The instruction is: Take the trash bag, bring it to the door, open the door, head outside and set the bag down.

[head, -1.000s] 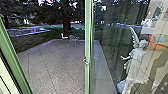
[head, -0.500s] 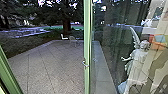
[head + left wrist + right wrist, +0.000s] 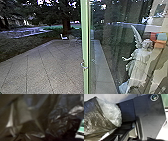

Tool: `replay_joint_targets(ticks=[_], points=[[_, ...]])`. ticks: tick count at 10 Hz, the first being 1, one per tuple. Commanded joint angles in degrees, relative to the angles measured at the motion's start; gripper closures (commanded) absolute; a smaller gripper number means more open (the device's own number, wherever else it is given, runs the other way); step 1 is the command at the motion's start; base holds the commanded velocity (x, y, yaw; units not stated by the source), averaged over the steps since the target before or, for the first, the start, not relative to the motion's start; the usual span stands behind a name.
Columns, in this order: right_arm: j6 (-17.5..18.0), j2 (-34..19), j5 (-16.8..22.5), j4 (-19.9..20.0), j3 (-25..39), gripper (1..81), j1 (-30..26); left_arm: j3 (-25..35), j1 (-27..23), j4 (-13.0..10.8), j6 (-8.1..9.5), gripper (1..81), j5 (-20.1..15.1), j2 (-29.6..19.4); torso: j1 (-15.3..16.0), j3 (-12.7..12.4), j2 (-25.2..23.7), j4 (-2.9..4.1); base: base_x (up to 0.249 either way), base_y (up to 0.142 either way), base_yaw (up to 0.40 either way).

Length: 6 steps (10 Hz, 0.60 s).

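Right hand (image 3: 120, 131) by trash bag (image 3: 95, 117), green-framed door (image 3: 85, 42) ahead, winged statue (image 3: 140, 58)

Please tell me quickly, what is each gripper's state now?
Left: cannot tell if open or closed; crumpled dark plastic is near its camera.
Right: cannot tell either; the dark bag is near its camera.

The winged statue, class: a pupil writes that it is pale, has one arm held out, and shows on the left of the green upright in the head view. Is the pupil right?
Not quite: the side is wrong. In the head view, the winged statue shows on the right of the green upright; it is pale, with one arm held out.
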<state>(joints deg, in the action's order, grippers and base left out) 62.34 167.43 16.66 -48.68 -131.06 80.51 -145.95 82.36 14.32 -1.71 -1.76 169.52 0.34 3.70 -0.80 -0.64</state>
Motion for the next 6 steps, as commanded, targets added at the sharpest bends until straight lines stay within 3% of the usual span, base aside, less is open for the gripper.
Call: replay_joint_targets(ticks=[1,6], points=[[-0.2,0.4,2.1,-0.3,1.3,1.0,-3.8,0.2,-3.1,-0.4,-0.49,81.1,-3.3,-0.6,0.0,0.0,0.0,0.00,0.092,0.000,0.000],[-0.2,-0.5,2.1,-0.4,0.9,1.0,-3.2,0.3,-3.1,-0.4,-0.49,81.1,-3.3,-0.8,0.0,0.0,0.0,0.00,0.093,0.000,0.000]])
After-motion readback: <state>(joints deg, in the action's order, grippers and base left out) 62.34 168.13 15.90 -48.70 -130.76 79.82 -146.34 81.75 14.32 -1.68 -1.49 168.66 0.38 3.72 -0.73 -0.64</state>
